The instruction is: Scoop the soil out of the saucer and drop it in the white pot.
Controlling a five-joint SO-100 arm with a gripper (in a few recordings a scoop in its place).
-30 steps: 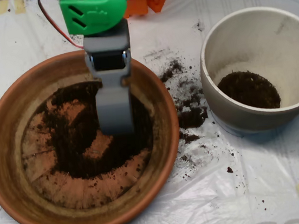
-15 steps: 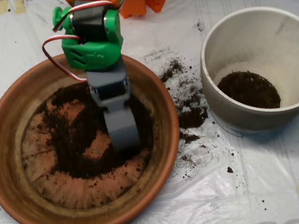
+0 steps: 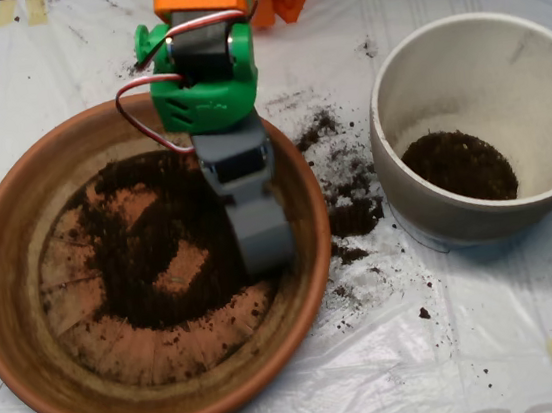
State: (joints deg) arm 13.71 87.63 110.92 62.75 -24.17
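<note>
One round, shallow terracotta saucer (image 3: 29, 327) sits at left, holding a ring of dark, crumbly soil (image 3: 133, 274). My smooth grey plastic gripper (image 3: 263, 248) dips into the saucer's right side; whether its shells are parted I cannot tell. Loose crumbs (image 3: 352, 212) dot the plastic sheet (image 3: 474, 343). One deep white pot (image 3: 498, 48) at right contains a dark soil patch.

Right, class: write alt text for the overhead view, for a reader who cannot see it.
A grey gripper on a green arm sits over dark soil in a terracotta saucer. To its right stands a white pot, with spilled crumbs between them.
</note>
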